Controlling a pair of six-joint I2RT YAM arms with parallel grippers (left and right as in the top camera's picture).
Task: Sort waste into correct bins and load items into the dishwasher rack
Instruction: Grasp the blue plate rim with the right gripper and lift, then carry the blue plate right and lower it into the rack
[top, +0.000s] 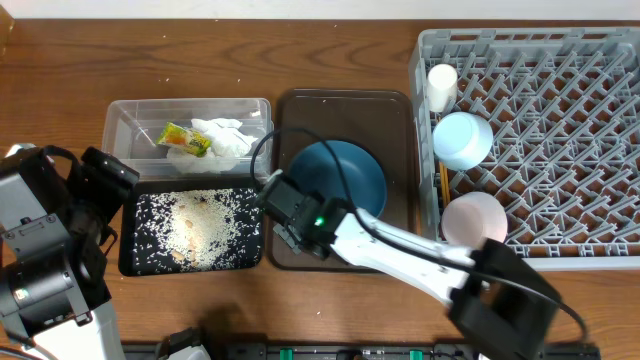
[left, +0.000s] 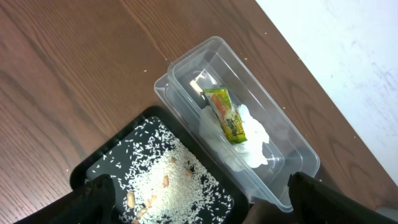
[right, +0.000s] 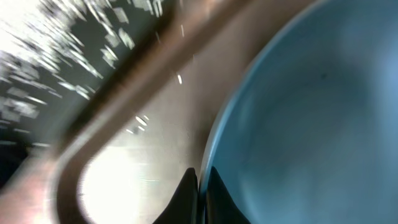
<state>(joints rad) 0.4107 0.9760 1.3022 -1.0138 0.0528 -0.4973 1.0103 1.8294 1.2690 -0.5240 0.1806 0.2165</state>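
The dark-blue dish (top: 345, 180) lay in the brown tray (top: 400, 110), the only 1 of the items not yet in the dishwasher rack (top: 560, 120). The rack held the white cup (top: 442, 85), the light-blue bowl (top: 462, 140) and the white bowl (top: 475, 218). A thin wooden line at the rack's left wall looked like the chopsticks (top: 443, 185), though it was too small to be sure.

The right gripper (right: 200, 186) sat at the dish's left edge with its 2 fingers pressed nearly together. The rim ran straight into the thin gap between them — a narrow rim pinch, as far as the blurred wrist view allowed.

That grip was the main risk. A wide, heavy-looking dish held by 1 point on its edge could swing or slip out once lifted, dropping back onto the tray or the desk (top: 60, 80).

The black tray (top: 135, 262) of rice (top: 195, 225) lay just beside the gripper, so a sideways jerk could knock it and scatter grains. On the way to the rack, a tilted dish might catch the rack's near wall or strike the bowls parked along its left side.

The left gripper (left: 199, 193) hovered spread wide and empty over the black tray and the clear tub (left: 298, 155). The tub held the napkin (left: 252, 140) and the wrapper (left: 227, 115), and the left arm seemed well apart from the likely path.
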